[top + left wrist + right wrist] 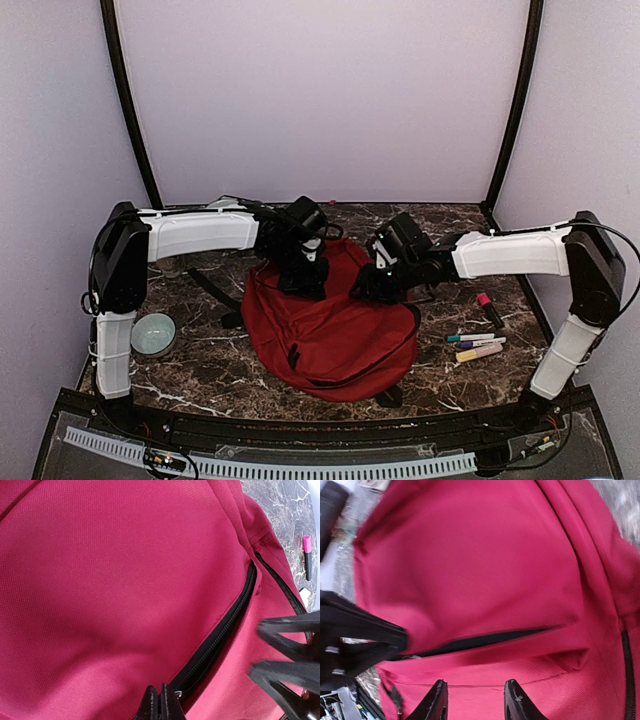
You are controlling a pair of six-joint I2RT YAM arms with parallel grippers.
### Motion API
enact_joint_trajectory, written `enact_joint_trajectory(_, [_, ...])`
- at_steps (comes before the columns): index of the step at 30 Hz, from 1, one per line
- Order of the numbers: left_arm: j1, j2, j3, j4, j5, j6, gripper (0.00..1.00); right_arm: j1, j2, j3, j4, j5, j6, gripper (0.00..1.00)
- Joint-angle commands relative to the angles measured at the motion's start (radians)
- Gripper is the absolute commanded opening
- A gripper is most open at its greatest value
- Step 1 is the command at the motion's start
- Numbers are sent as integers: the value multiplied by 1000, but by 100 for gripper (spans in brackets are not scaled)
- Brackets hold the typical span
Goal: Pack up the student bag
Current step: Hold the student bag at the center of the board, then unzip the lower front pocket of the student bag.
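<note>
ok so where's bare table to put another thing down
Bare table lies near-left between the bowl and the student bag, and along the near edge in front of the markers. The middle is crowded: the bag fills it.

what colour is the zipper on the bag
Black zipper on the red bag; it shows best in the left wrist view.

Your dark marbled counter point(200, 375) carries the red student bag point(330, 345) at its middle and a pale green bowl point(153, 334) toward the left. On the right, a pink-capped marker point(490, 310) lies near three more markers point(477, 346).
</note>
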State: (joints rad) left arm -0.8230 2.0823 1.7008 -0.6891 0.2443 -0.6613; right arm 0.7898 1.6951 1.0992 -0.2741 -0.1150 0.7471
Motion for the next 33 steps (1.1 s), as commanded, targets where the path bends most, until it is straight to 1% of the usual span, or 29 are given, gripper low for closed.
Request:
enact_joint_trajectory(1, [1, -56, -4, 4, 23, 21, 0, -4, 47, -81, 65, -60, 61, 38])
enact_joint_trajectory(4, [1, -56, -3, 2, 29, 36, 0, -9, 78, -100, 74, -70, 49, 35])
enact_joint_trajectory(11, [2, -57, -1, -26, 42, 62, 0, -38, 124, -176, 120, -29, 36, 18])
enact_joint_trajectory(14, [2, -66, -1, -57, 47, 87, 0, -60, 136, -206, 139, -17, 43, 14])
enact_joint_trajectory(18, [2, -104, -35, -89, 20, 124, 0, -78, 147, -200, 142, -1, 31, 13])
enact_joint_trajectory(22, [4, -153, -93, -109, -5, 132, 0, -84, 155, -166, 122, 16, 11, 13])
enact_joint_trajectory(29, [14, -268, -224, -116, -65, 91, 0, -86, 158, -139, 104, 37, -11, 12])
enact_joint_trajectory(33, [15, -302, -283, -75, -63, 64, 0, -86, 157, -147, 111, 32, -12, 12])
